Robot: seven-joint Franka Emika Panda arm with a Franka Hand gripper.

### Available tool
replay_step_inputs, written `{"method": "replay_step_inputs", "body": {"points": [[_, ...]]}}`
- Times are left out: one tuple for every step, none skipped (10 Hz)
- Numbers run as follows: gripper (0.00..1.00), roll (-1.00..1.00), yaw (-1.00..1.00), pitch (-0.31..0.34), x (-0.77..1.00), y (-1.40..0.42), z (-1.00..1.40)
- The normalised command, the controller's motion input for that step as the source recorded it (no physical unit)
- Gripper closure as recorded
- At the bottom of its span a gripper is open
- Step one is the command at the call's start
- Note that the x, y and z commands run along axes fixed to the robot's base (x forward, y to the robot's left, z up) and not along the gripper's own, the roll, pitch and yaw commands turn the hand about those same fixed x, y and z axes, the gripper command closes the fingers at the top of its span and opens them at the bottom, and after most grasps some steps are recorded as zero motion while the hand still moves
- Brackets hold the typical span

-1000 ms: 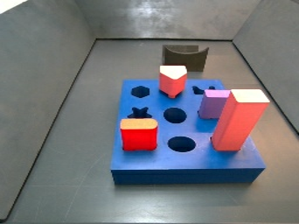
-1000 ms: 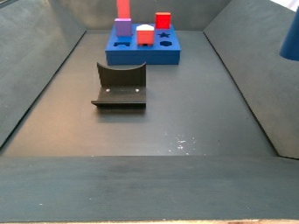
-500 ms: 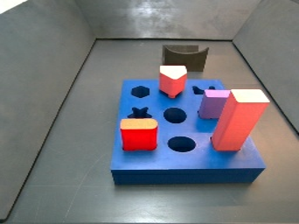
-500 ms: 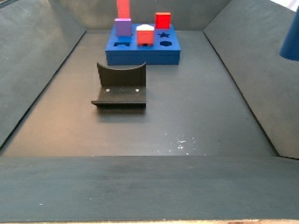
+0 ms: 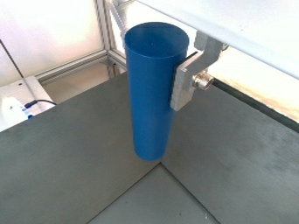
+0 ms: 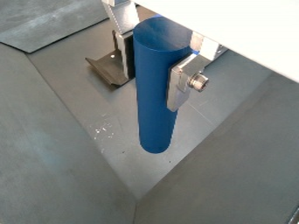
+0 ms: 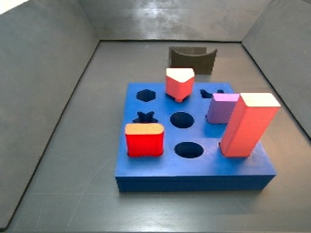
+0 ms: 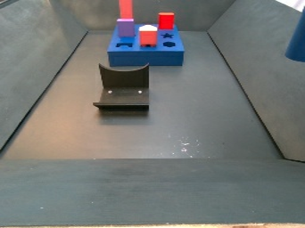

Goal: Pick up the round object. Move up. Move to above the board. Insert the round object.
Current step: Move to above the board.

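Note:
In both wrist views my gripper (image 5: 156, 80) (image 6: 152, 80) is shut on the round object, a tall plain blue cylinder peg (image 5: 155, 96) (image 6: 156, 92), and holds it upright well above the dark floor. A silver finger (image 5: 187, 80) (image 6: 184, 81) presses on its side. In a side view only the peg's blue end (image 8: 295, 40) shows at the right edge, high up. The board (image 7: 195, 155) (image 8: 149, 52) is a thick blue block with open round holes (image 7: 183, 119). It carries a tall red block (image 7: 249, 124), a purple peg (image 7: 223, 106) and two red pieces. The gripper is far from the board.
The fixture, a dark L-shaped bracket on a base plate (image 8: 123, 86) (image 7: 192, 59) (image 6: 107, 66), stands on the floor between the board and the gripper. Sloping grey walls (image 8: 256, 80) bound the floor on both sides. A floor seam runs under the peg (image 5: 176, 179).

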Motion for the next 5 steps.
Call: {"method": "replay_step_inputs", "body": {"points": [[1.0, 0.04, 0.02, 0.06, -0.41, 0.0, 0.01], [1.0, 0.04, 0.02, 0.06, -0.41, 0.0, 0.01], [1.0, 0.04, 0.02, 0.06, -0.41, 0.0, 0.01], [1.0, 0.04, 0.02, 0.06, -0.41, 0.0, 0.01], [1.0, 0.04, 0.02, 0.06, -0.41, 0.0, 0.01]]}}
